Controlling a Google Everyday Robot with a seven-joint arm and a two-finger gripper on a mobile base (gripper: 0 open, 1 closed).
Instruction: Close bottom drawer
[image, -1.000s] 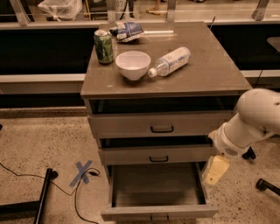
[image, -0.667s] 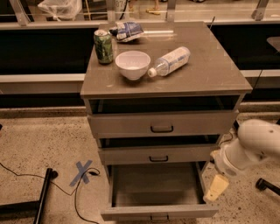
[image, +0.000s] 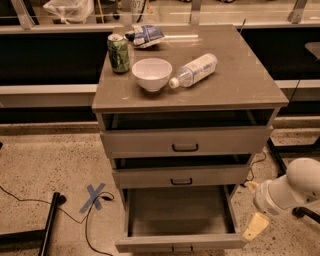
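A speckled floor, dark panels behind

Speckled stone floor (image: 45, 165) fills the lower half, warm and yellowish in the light. A blue tape cross (image: 95, 197) is stuck on it left of the grey-brown cabinet (image: 235, 85), with a thin black cable (image: 30, 202) looping past and a black bar (image: 49, 222) lying near the corner. Behind run dark panels (image: 45, 62) above a pale ledge (image: 45, 92). At the right the floor shows beneath the gripper (image: 256, 226), low beside the cabinet's front corner
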